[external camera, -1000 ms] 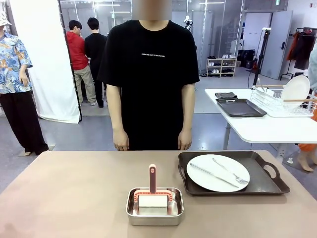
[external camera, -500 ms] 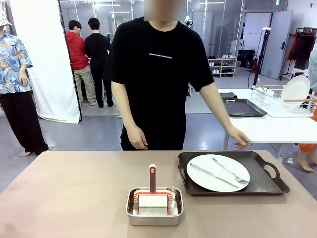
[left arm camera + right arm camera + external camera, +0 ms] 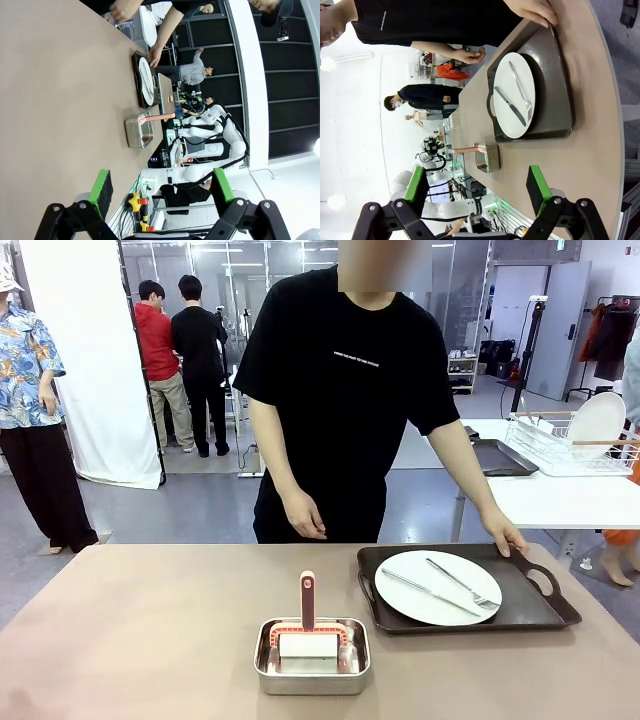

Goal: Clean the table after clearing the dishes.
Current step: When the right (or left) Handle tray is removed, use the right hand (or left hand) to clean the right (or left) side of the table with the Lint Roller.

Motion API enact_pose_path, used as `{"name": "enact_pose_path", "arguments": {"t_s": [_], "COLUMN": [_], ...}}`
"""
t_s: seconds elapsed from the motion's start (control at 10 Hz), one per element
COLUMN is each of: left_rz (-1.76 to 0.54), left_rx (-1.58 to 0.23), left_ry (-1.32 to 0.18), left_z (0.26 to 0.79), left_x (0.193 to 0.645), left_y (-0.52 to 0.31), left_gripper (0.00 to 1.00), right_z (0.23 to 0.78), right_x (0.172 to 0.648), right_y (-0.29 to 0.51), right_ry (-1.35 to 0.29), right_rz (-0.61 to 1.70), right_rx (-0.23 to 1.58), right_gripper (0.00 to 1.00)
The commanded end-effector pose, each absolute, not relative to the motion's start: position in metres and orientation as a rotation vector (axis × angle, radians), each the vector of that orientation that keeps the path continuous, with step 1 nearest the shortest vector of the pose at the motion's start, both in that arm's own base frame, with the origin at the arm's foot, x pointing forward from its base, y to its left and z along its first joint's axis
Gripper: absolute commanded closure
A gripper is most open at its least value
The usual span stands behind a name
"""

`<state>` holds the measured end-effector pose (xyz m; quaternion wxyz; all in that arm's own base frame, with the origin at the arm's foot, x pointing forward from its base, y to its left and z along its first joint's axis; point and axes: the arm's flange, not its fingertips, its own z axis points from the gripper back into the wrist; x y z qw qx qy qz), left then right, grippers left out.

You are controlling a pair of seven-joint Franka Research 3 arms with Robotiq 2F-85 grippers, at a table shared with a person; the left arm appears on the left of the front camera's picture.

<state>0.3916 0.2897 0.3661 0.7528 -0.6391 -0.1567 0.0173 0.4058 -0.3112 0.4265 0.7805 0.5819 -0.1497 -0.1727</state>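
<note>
A: Largest first. Table?
B: Brown table [image 3: 150, 640], wide, mostly bare. Judged early in the job: no clearing done yet, no wiping begun.
A: And the dishes?
B: On the robot's right half, on 1 dark tray [image 3: 525, 612]. Long axis running left to right, with a handle at each short end. Nearer the right arm than the left. Ahead of the right end effector [image 3: 476, 175] in its wrist view, well apart from it.
A: Touched by anyone?
B: Yes. Person's hand [image 3: 505, 537] resting on the tray's far right corner. Other hand [image 3: 305, 520] hanging loose beyond the far edge, touching nothing.
A: On the tray?
B: 1 white plate [image 3: 415, 602], flat, toward the tray's left end. On it a knife [image 3: 432, 594] and a fork [image 3: 462, 583], both slanting from far left to near right, fork tines at the near right end.
A: Cleaning gear?
B: Steel pan [image 3: 312, 685] at the middle, close to the robot's edge, about between the 2 arms. Inside, a wiper [image 3: 308, 600] with a pink handle standing upright above a white block.
A: End effectors?
B: Both spread fully wide, gripping nothing. Left end effector [image 3: 161, 180] looking along the table, with pan and tray well ahead of it.
A: Next move?
B: Probably waiting while the person takes the tray away. After that, a reach for the upright handle, either arm about equally near. Only a guess.
</note>
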Motion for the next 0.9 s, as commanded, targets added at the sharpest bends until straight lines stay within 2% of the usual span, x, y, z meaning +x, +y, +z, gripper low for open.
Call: {"name": "enact_pose_path", "arguments": {"t_s": [0.0,0.8], "left_rz": [0.044,0.044], "left_rx": [-1.397,-1.397], "left_ry": [-0.346,-0.346], "left_z": [0.3657,0.3657], "left_x": [0.3883,0.3883], "left_y": [0.2902,0.2902], "left_gripper": [0.0,0.0], "right_z": [0.4291,0.4291], "right_x": [0.4043,0.4043], "right_y": [-0.3097,-0.3097], "right_ry": [-0.321,-0.321], "right_rz": [-0.378,-0.378], "right_rx": [1.26,1.26], "right_gripper": [0.0,0.0]}}
